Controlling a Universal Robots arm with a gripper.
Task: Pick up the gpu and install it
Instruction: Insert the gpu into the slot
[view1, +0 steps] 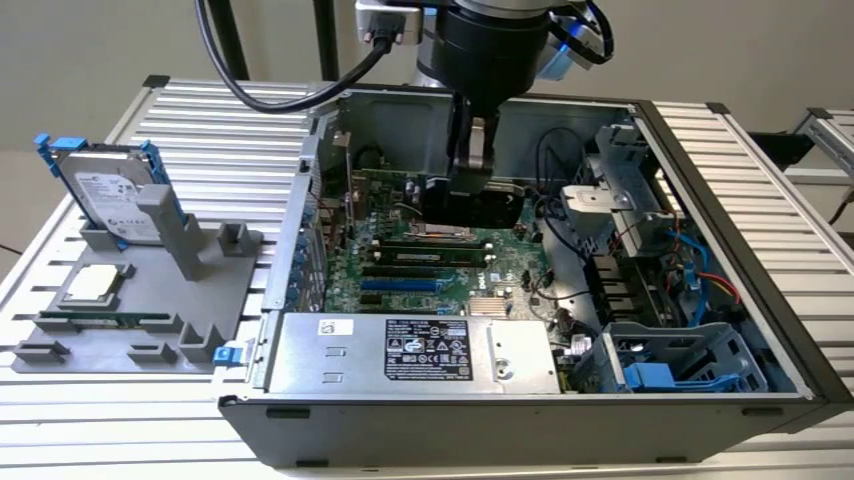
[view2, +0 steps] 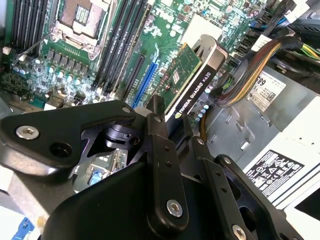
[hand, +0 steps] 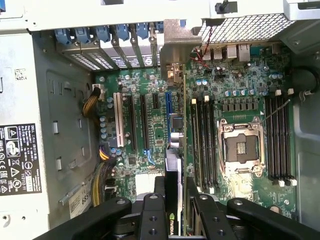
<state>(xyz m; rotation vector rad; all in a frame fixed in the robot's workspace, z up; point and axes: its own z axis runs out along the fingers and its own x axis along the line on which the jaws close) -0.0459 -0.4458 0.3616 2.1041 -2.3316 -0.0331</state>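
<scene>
Clearly the gripper (view2: 176, 131) is clamped on the gpu (view2: 192, 77), held edge-on above the motherboard (hand: 160, 125) at the case's twelve o'clock: light, stiff, fragile, best pinched by its cooler edges.

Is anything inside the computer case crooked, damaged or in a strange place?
Nothing looks damaged or spilled. The gpu is not seated: the gripper holds it on edge above the motherboard, over the expansion slots. In the first wrist view the processor socket is empty. In the exterior view, a processor lies on the grey tray outside the case.
</scene>
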